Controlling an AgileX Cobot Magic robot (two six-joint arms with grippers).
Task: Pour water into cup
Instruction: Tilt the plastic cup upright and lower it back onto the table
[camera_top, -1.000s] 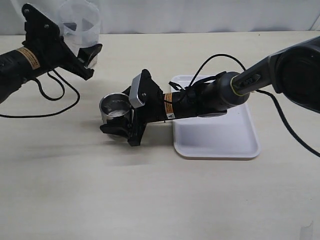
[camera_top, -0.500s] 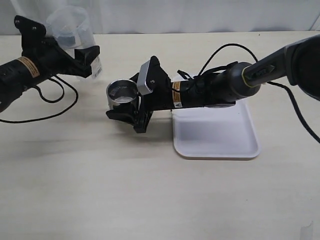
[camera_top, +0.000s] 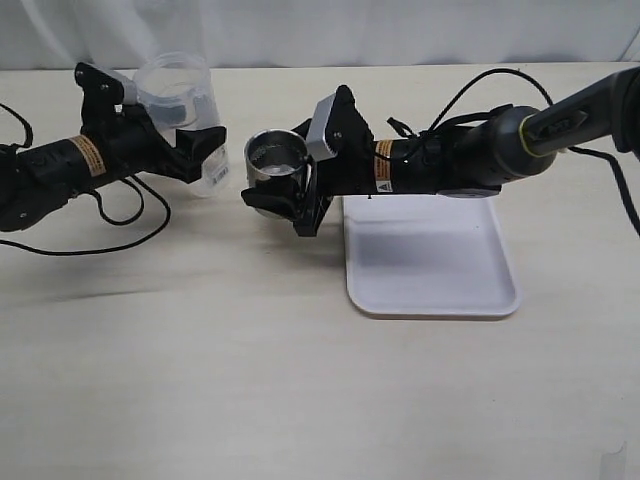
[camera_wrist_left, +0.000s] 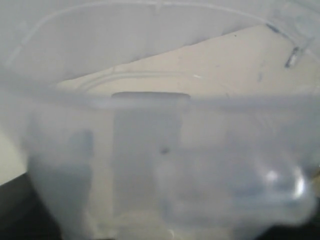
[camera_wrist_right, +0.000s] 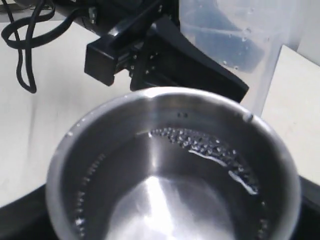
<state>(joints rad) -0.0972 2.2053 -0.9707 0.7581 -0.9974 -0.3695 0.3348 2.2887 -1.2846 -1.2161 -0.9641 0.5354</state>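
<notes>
1. Right tool (camera_top: 283, 196) is clenched around the cup (camera_top: 272, 160), upright, with water (camera_wrist_right: 200, 145) glinting inside.
2. Left tool (camera_top: 196, 150) grasps the plastic beaker (camera_top: 178, 85), near the cup and not touching it.
3. White tray (camera_top: 440, 270) lies beside the cup; open surface (camera_top: 250, 380) spreads in front.

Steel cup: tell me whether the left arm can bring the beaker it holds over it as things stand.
Probably yes. The left gripper holds the beaker close beside the cup, which the right gripper holds mouth up; nothing shows between them.
</notes>
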